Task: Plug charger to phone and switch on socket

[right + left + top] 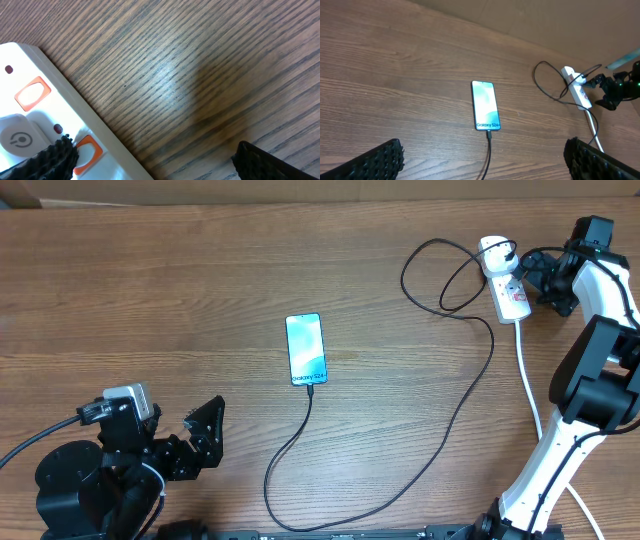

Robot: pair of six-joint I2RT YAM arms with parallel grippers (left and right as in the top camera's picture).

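Observation:
The phone (306, 349) lies flat mid-table, its light-blue screen lit; it also shows in the left wrist view (485, 105). The black charger cable (440, 440) runs from the phone's near end in a long loop to its plug at the far end of the white socket strip (506, 284). In the right wrist view the socket face (35, 117) shows orange-framed switches and a power symbol. My right gripper (152, 160) is open right at the strip, one finger over a switch. My left gripper (485, 162) is open and empty at the front left, apart from the phone.
The thick white power-strip cord (530, 385) runs from the strip toward the front right, beside my right arm's white base (545, 470). The charger cable coils in a loop (445, 275) left of the strip. The table is brown wood grain.

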